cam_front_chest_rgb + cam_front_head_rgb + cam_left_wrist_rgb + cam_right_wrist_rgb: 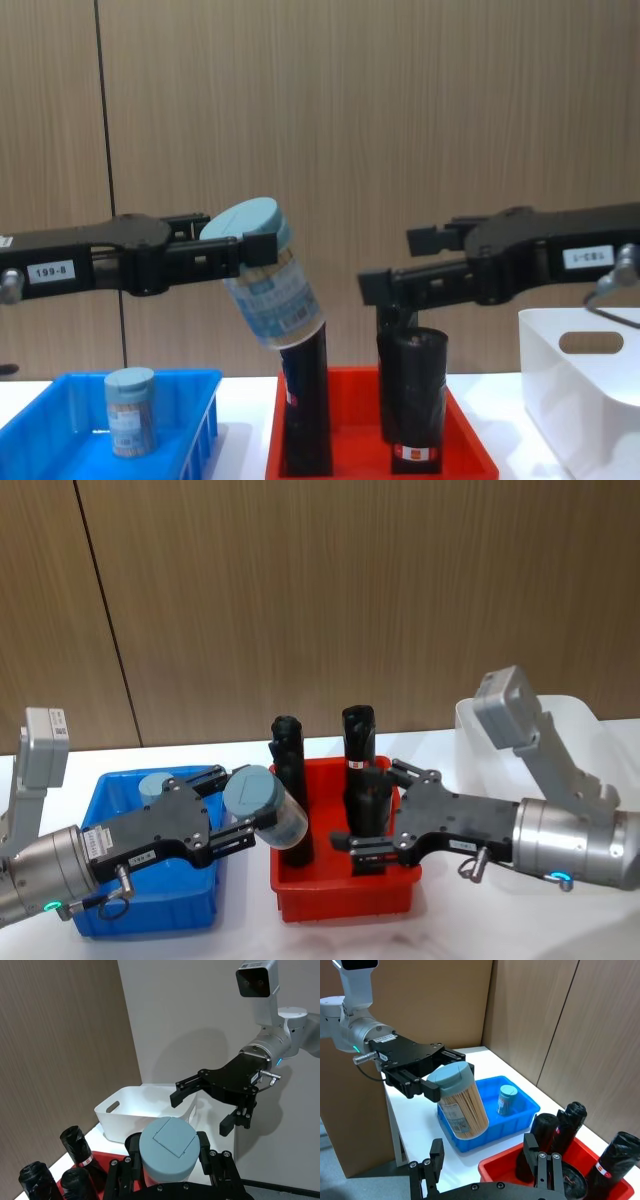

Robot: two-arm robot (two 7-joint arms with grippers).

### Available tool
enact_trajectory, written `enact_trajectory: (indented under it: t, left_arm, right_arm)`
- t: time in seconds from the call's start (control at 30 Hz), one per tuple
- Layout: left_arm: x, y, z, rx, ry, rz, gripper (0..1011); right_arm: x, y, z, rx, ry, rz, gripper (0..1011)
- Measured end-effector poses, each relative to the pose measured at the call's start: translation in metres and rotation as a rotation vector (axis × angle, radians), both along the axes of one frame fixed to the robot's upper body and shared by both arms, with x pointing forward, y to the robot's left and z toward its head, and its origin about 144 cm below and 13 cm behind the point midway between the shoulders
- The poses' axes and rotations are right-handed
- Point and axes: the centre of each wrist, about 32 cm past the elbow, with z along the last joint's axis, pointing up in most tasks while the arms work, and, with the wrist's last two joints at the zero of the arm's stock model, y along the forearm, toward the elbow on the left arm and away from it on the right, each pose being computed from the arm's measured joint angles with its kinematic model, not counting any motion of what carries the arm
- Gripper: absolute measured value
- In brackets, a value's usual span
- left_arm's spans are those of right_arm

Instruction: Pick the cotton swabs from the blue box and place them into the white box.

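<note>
Against the wooden wall (pixel 300 600), tilted cotton swabs jar (pixel 275 815) tight in left pincer (pixel 235 805); right pincer (pixel 377 805) agape.

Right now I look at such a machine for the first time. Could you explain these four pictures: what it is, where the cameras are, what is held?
It is a robot with two arms, each ending in a black two-fingered end effector. One camera looks down from its head, one looks across from its chest, and one sits on each wrist. On the white table stand a blue box, a red tray of black rolls and a white box. The left end effector is shut on a jar of cotton swabs, tilted in the air. A second jar stands in the blue box. The right end effector is open and empty, over the red tray.
</note>
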Motion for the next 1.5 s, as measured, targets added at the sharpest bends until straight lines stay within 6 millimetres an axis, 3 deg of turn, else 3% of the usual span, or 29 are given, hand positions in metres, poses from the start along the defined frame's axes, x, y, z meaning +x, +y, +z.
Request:
enact_trajectory:
  t: [1.5]
  left_arm:
    - [0.0,0.0,0.0,0.0,0.0,0.0,672]
  right_arm:
    - [0.021,0.051,-0.01,-0.031,-0.046,0.094,1002]
